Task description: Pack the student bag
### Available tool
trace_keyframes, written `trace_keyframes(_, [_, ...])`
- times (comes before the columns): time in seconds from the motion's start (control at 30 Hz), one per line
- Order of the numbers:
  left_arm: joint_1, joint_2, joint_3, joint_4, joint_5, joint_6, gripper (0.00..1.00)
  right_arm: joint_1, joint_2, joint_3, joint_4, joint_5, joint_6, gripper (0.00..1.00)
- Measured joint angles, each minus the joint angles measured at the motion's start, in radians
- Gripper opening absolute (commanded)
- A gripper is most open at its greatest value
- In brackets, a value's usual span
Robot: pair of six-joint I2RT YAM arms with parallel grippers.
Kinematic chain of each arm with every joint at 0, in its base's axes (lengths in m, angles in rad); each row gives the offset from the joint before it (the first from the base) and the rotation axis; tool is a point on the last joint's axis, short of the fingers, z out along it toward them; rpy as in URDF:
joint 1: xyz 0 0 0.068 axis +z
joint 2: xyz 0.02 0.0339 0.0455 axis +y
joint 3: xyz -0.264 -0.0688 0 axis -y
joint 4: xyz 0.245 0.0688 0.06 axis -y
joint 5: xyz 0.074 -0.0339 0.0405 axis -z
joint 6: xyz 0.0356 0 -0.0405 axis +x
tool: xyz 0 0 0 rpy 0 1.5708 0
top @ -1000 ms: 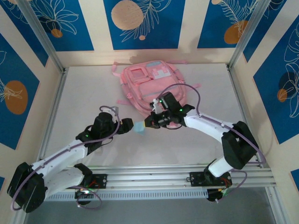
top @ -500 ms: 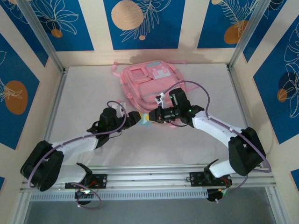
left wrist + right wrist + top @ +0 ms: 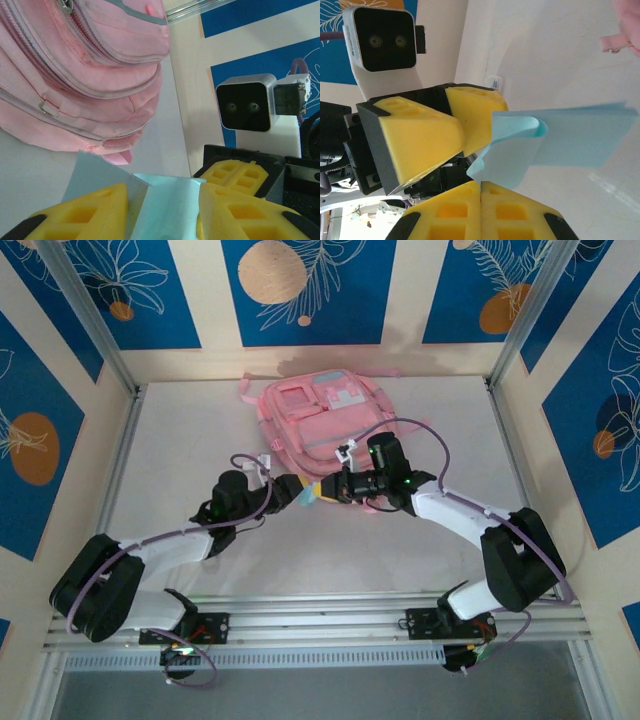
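Note:
The student bag (image 3: 320, 420) is a pink backpack lying flat at the back of the table, its zipped pockets close in the left wrist view (image 3: 85, 75). Just in front of it my two grippers meet over a small light-blue paper pad (image 3: 309, 495). My left gripper (image 3: 298, 492) comes in from the left, and its yellow fingers (image 3: 75, 215) press the pad (image 3: 165, 205) on both sides. My right gripper (image 3: 481, 192) is shut, with the corner of a curled blue sheet of the pad (image 3: 580, 137) pinched at the seam of its pads.
An aluminium rail (image 3: 400, 605) runs along the near edge above the arm bases. Metal posts and blue-patterned walls (image 3: 40, 440) close in the sides and back. White tabletop (image 3: 170, 450) spreads left and right of the bag. A pink strap end (image 3: 620, 42) lies near the pad.
My left arm has reached right and forward to the pad, and its jaws have narrowed onto it. My right gripper shifted slightly right, still shut on the blue sheet.

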Motion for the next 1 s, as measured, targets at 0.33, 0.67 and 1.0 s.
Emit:
trace_keyframes(0.33, [0.0,0.0,0.0,-0.077,-0.005,0.037,0.46,-0.024,-0.039,-0.043,0.035,-0.014,0.019,0.0])
trace_keyframes(0.67, [0.0,0.039,0.0,-0.065,-0.005,0.037,0.48,-0.024,-0.039,-0.072,0.105,-0.053,0.067,0.0])
trace_keyframes(1.0, [0.0,0.08,0.0,0.005,0.009,0.026,0.27,-0.024,-0.032,-0.101,0.148,-0.062,0.083,0.0])
